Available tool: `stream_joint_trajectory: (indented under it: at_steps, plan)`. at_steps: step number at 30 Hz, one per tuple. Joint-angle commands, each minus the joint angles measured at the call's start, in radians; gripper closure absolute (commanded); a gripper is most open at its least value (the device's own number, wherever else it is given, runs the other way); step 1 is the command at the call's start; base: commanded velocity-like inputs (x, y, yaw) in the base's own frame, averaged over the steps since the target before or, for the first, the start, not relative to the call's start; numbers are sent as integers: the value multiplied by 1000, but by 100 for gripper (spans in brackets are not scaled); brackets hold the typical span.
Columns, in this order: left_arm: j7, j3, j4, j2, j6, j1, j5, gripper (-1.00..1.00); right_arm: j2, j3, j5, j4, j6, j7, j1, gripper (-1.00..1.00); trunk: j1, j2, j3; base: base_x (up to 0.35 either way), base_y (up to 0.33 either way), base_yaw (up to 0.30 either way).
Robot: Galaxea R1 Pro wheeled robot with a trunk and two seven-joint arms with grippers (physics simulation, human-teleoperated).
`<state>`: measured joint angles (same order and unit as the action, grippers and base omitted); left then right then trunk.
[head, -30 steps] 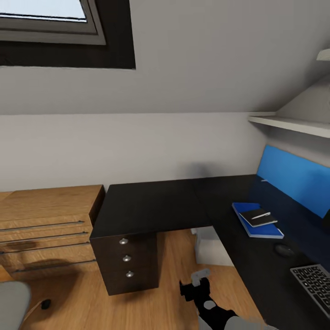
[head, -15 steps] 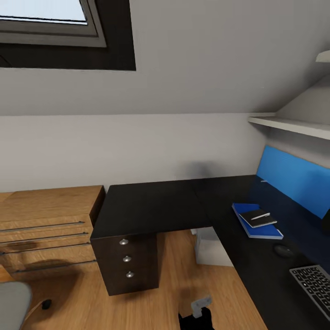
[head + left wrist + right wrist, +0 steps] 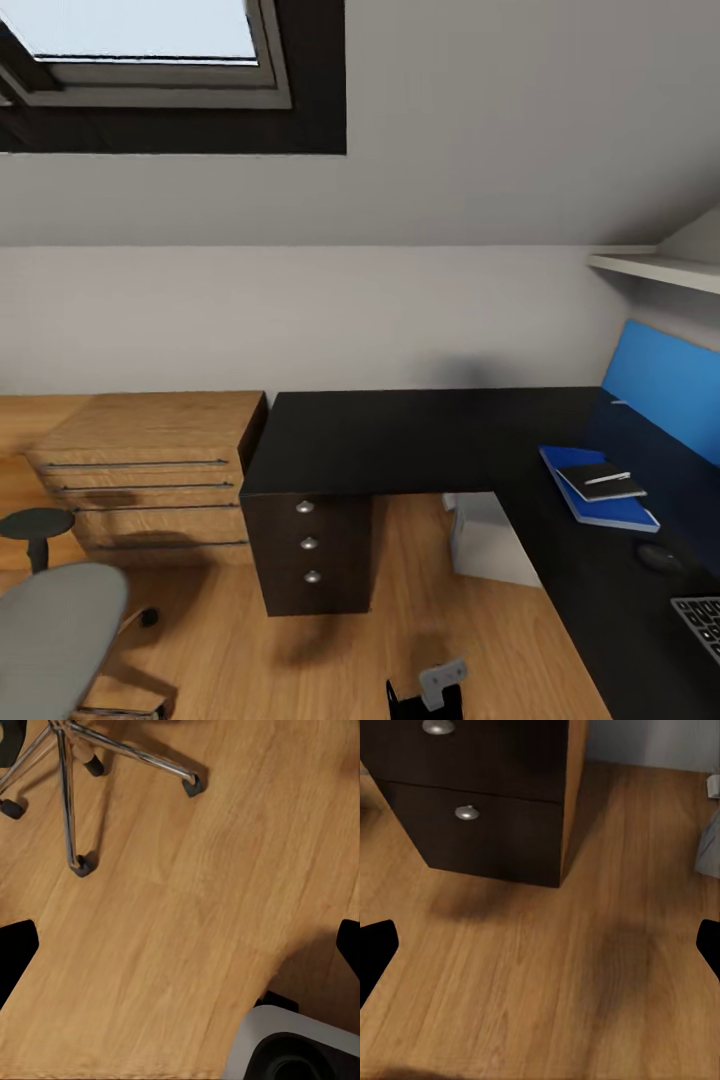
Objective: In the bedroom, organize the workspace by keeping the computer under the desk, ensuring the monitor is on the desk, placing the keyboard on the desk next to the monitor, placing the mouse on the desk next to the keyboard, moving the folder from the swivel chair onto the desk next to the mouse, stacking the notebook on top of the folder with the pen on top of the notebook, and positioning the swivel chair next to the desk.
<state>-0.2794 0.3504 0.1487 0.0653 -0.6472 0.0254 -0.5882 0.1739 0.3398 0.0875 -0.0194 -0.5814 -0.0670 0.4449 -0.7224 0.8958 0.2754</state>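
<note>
The black L-shaped desk (image 3: 400,440) fills the middle and right of the head view. On its right wing lies the blue folder (image 3: 622,514), with the dark notebook (image 3: 600,483) on it and the white pen (image 3: 607,477) on the notebook. Nearer me are the mouse (image 3: 658,557) and a corner of the keyboard (image 3: 702,620). The pale computer (image 3: 490,540) stands on the floor under the desk. The grey swivel chair (image 3: 50,640) is at the lower left, away from the desk; its chrome base (image 3: 75,765) appears in the left wrist view. The monitor is out of view. My right gripper (image 3: 430,692) (image 3: 540,952) hangs open over the floor before the drawer unit (image 3: 472,795). My left gripper (image 3: 180,952) is open above the floor.
A low wooden drawer cabinet (image 3: 150,460) stands against the wall left of the desk, with the swivel chair's black armrest (image 3: 35,525) beside it. A blue back panel (image 3: 665,385) and a white shelf (image 3: 655,268) line the right wall. My own base (image 3: 292,1050) is below the left gripper.
The whole view has swung left, bringing more of the chair and its armrest into the picture. My right gripper has dropped toward the picture's bottom edge. The things on the desk have not moved.
</note>
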Motion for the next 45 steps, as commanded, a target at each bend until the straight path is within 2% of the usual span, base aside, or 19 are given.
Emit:
stream_joint_trajectory:
  at_steps: [1,6,12,14,25,28,32,37,45]
  plan:
    - [-9,9,3,1,0,1,-2,-100,1,9,9,-2,-19,-3,-2,-100,0,1,1,-299,0,277]
    - [-9,9,3,1,0,1,-2,-100,1,10,9,-2,-103,-8,-25,-100,0,1,1,-137,0,277]
    - [-9,9,3,0,0,1,-2,-100,1,10,8,-2,-115,-47,-27,-100,0,1,1,-14,0,277]
    - [-9,9,3,-9,0,1,-2,-100,1,10,9,-2,-118,-53,-28,-100,0,1,1,-2,0,277]
    - [-9,9,2,-19,0,1,-3,-100,1,10,7,-2,-120,-56,-28,-100,0,1,2,0,0,267]
    - [-9,9,2,-19,0,1,-3,-100,-4,11,5,-2,-119,-52,-28,-100,0,1,3,0,0,35]
    - [-13,6,1,-42,-5,1,1,-100,1,13,5,-2,-106,-51,-34,-100,0,1,3,0,0,0]
    - [-13,8,-1,-52,-5,1,1,-100,0,15,3,-2,-106,-51,-34,-100,0,1,3,0,0,0]
    - [-14,7,-2,-56,-5,1,0,-100,-30,15,5,3,-114,-52,-34,-100,0,1,3,0,0,0]
